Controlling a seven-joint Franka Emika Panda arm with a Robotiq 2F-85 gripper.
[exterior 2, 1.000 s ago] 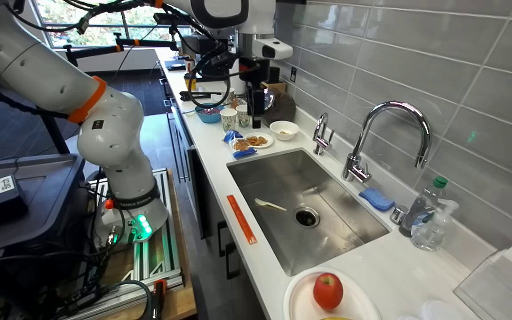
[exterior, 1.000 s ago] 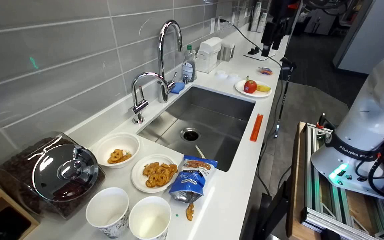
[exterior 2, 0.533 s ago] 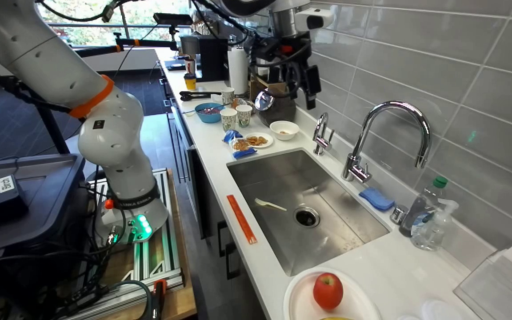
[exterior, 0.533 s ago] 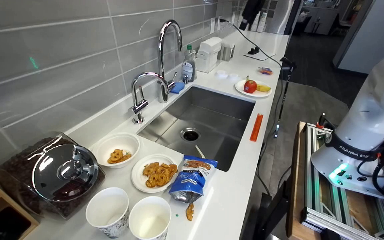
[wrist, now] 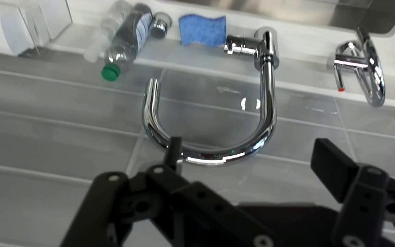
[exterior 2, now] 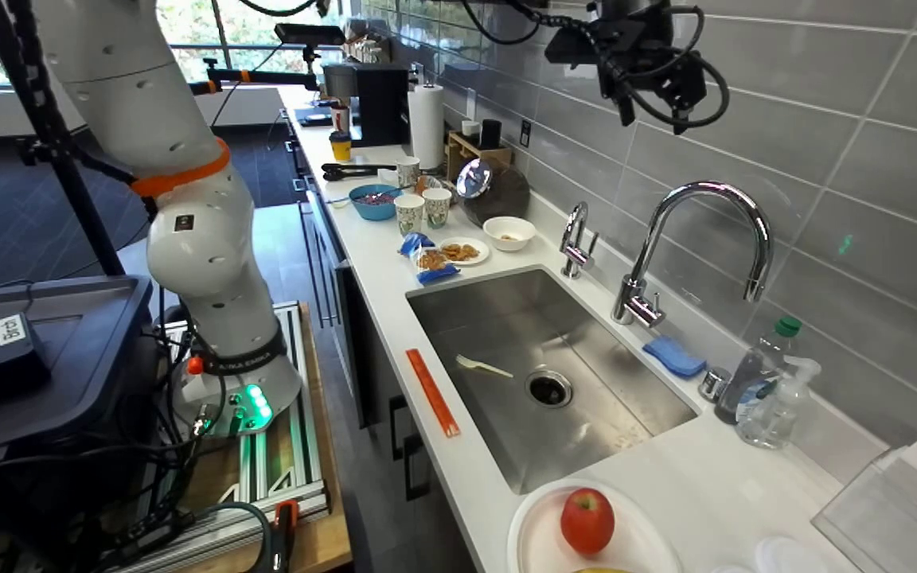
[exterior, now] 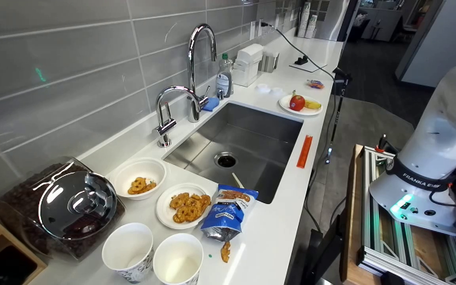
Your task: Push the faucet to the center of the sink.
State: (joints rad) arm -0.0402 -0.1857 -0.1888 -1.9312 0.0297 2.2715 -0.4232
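Wrist view: jaws wide apart, gripping nothing. The tall chrome gooseneck faucet (wrist: pixel 268 96) points along the grey tiled wall (exterior 2: pixel 753 95), so centring it over the rectangular steel sink (exterior 2: pixel 498 330) seems entirely left.

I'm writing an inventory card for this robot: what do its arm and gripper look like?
The arm is rounded and glossy white, with an orange band, black cables, green base lights and a black collar lettered FRANKA EMIKA. The gripper is black, its jaws jointed, with silvery screws and blocky tips.
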